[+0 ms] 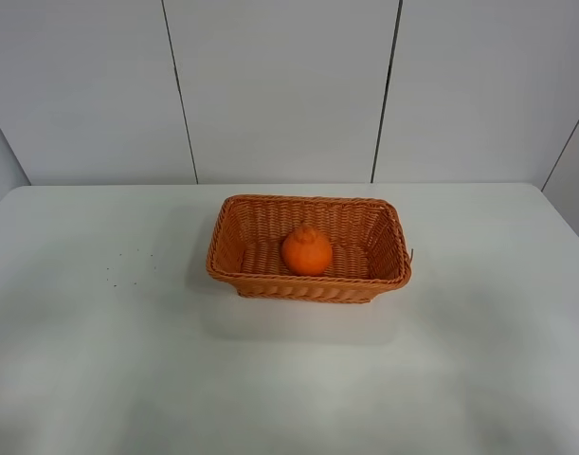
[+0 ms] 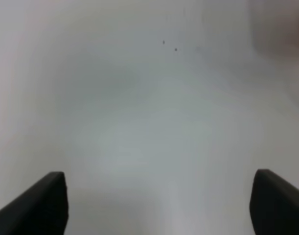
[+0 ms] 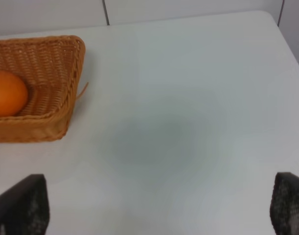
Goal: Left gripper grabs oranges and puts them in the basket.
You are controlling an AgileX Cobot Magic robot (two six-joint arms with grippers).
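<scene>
One orange (image 1: pixel 307 251) inside one basket (image 1: pixel 270 284), mid-table. Left gripper (image 2: pixel 159 205) spread wide, empty, over bare table (image 1: pixel 99 360). Right gripper (image 3: pixel 159 208) likewise spread, empty. White table, pale panelled wall (image 1: pixel 280 85).

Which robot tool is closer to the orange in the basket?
Right, probably. The right tool sees the orange in the basket nearby; the left tool sees only bare table.
</scene>
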